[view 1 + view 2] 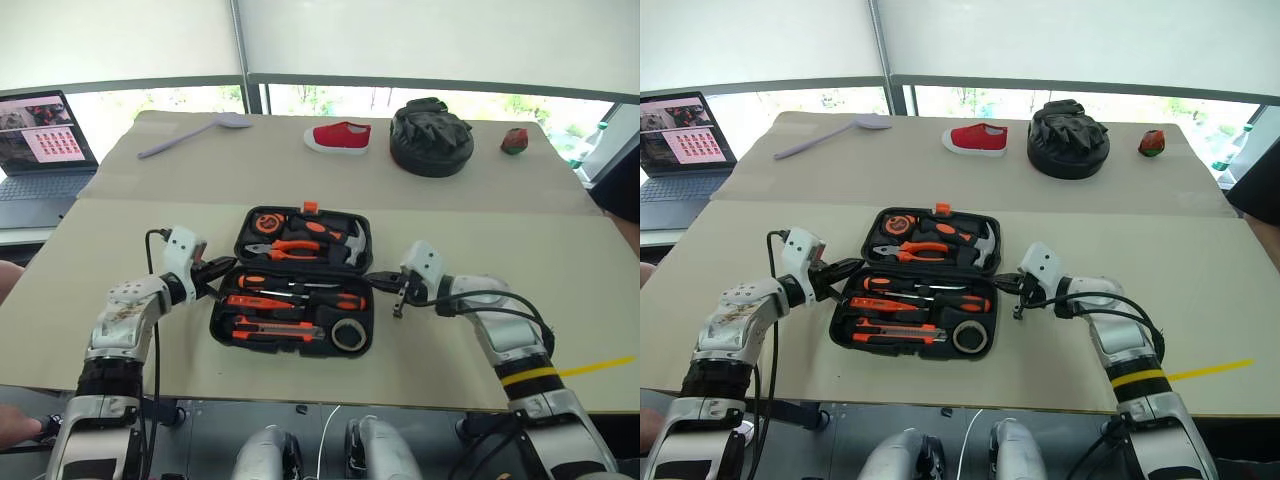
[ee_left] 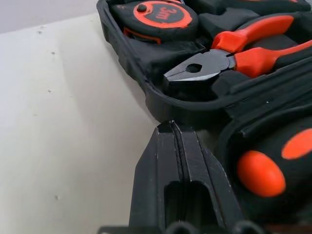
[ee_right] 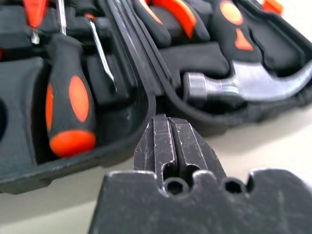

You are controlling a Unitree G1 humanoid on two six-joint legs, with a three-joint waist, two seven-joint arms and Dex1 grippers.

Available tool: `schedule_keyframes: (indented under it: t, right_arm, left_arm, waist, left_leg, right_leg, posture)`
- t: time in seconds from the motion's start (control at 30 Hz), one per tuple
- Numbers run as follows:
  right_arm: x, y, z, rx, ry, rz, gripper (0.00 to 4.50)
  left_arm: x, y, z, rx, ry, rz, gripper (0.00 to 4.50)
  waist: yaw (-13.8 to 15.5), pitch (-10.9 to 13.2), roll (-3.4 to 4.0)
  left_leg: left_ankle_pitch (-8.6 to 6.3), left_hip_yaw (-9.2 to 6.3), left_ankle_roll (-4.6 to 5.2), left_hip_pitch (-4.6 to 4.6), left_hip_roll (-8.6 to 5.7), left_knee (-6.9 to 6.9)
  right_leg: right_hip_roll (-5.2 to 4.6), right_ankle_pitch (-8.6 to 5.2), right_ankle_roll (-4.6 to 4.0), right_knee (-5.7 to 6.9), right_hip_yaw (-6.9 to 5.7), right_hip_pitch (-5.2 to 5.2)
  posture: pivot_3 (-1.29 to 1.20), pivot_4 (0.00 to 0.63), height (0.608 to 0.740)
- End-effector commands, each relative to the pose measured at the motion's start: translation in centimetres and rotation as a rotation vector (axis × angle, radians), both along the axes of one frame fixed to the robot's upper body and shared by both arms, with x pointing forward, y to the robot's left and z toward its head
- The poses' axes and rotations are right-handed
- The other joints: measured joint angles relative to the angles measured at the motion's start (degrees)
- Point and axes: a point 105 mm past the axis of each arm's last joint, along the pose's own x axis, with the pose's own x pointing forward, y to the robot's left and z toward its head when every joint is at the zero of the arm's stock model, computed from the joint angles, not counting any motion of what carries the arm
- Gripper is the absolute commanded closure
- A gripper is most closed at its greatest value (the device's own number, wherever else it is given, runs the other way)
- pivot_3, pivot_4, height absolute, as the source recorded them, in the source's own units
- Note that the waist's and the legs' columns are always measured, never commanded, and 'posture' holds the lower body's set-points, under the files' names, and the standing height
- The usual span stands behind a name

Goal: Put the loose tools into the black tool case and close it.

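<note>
The black tool case [image 1: 291, 282] lies open near the middle of the tabletop [image 1: 120, 230], its far half holding pliers [image 1: 290, 247], a hammer [image 1: 350, 243] and a tape measure [image 1: 265, 223], its near half the screwdrivers [image 1: 295, 290], utility knife [image 1: 275, 328] and grey tape roll [image 1: 348, 335]. The left gripper [image 1: 218, 272], fingers pressed together and grasping nothing, sits at the case's left edge by the hinge line. The right gripper [image 1: 380, 280], likewise clenched and empty, meets the right edge there. Bare tabletop flanks both sides; a lilac spoon [image 1: 195, 134], red shoe [image 1: 338, 137] and round black bag [image 1: 431, 137] lie well apart along the far edge.
</note>
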Motion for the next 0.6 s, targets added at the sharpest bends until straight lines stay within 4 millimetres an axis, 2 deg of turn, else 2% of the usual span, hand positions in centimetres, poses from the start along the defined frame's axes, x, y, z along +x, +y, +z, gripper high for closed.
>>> schedule_keyframes:
  t: [0.03,0.17,0.27,0.3,0.33,0.37,0.4,0.47,0.53,0.6]
  right_arm:
    - [-0.9,1.1,0.8,0.020,-0.022,0.041,4.50]
    - [-0.9,-0.6,0.6,0.006,-0.011,0.002,4.50]
    - [-1.3,-2.4,2.7,0.149,0.130,-0.048,4.50]
    - [-1.5,-2.9,2.8,0.153,0.184,-0.061,4.50]
    - [-1.7,-3.3,3.2,0.148,0.196,-0.056,4.50]
    - [-1.7,-3.7,3.7,0.156,0.208,-0.071,3.90]
    - [-1.6,-3.9,4.4,0.180,0.220,-0.085,3.68]
    - [-1.4,-4.1,5.7,0.222,0.237,-0.111,2.95]
    - [-0.4,-5.0,5.8,0.197,0.315,-0.252,2.27]
    - [-0.2,-4.5,6.7,0.227,0.452,-0.281,1.66]
  left_arm:
    - [-0.8,0.0,0.7,-0.008,-0.008,-0.042,4.45]
    - [-1.2,1.6,1.5,-0.025,-0.011,0.000,4.45]
    - [-1.0,3.4,3.6,-0.056,-0.066,0.071,4.45]
    - [-0.8,3.9,4.3,-0.022,-0.105,0.096,4.45]
    - [-0.7,4.3,4.2,0.027,-0.069,0.123,4.45]
    - [-0.8,4.4,4.2,0.050,-0.025,0.125,3.92]
    - [-0.9,4.1,4.7,0.026,-0.018,0.106,3.73]
    - [-0.9,3.7,5.9,-0.057,0.038,0.088,2.94]
    - [-0.9,3.2,7.0,-0.153,0.111,0.061,2.26]
    - [-0.3,2.7,7.6,-0.189,0.178,0.058,1.56]
  waist:
    - [0.01,0.00,0.00]
    - [0.22,0.00,0.00]
    - [0.36,0.03,-0.04]
    - [0.41,0.03,-0.04]
    - [0.44,0.03,-0.04]
    - [0.48,0.03,-0.05]
    - [0.49,0.04,-0.06]
    - [0.53,0.04,-0.07]
    - [0.51,0.05,-0.09]
    - [0.49,0.07,-0.11]
  left_leg:
    - [0.00,0.00,-0.01,0.00,0.00,0.00]
    - [0.00,-0.01,-0.02,0.00,-0.02,0.00]
    - [0.00,-0.04,-0.01,-0.05,-0.02,0.01]
    - [0.00,-0.09,-0.01,-0.10,-0.02,0.02]
    - [0.00,-0.16,-0.01,-0.13,-0.02,0.03]
    - [0.00,-0.19,0.00,-0.12,-0.03,0.03]
    - [-0.01,-0.24,0.01,-0.15,-0.03,0.03]
    - [-0.03,-0.27,0.03,-0.16,-0.04,0.03]
    - [-0.03,-0.28,0.04,-0.20,-0.04,0.03]
    - [-0.02,-0.28,0.04,-0.22,-0.05,0.05]
  right_leg:
    - [0.00,-0.01,0.00,0.00,0.00,0.00]
    - [-0.03,-0.01,0.00,-0.01,-0.01,0.01]
    - [-0.08,-0.01,-0.01,-0.02,-0.01,-0.01]
    - [-0.13,0.01,-0.05,-0.02,-0.02,-0.05]
    - [-0.17,0.13,-0.26,-0.03,-0.03,-0.05]
    - [-0.19,0.23,-0.42,-0.05,-0.03,-0.03]
    - [-0.20,0.24,-0.44,-0.08,-0.07,-0.03]
    - [-0.18,0.23,-0.43,-0.10,-0.10,-0.02]
    - [-0.16,0.22,-0.40,-0.09,-0.11,-0.03]
    - [-0.16,0.21,-0.38,-0.06,-0.11,-0.04]
  posture:
    - [0.00,0.150,0.740]
    - [0.00,0.150,0.740]
    - [0.00,0.150,0.740]
    - [0.00,0.150,0.740]
    - [0.00,0.150,0.740]
    - [0.00,0.150,0.740]
    - [0.00,0.150,0.740]
    - [0.00,0.150,0.740]
    - [0.00,0.150,0.740]
    - [0.00,0.150,0.740]
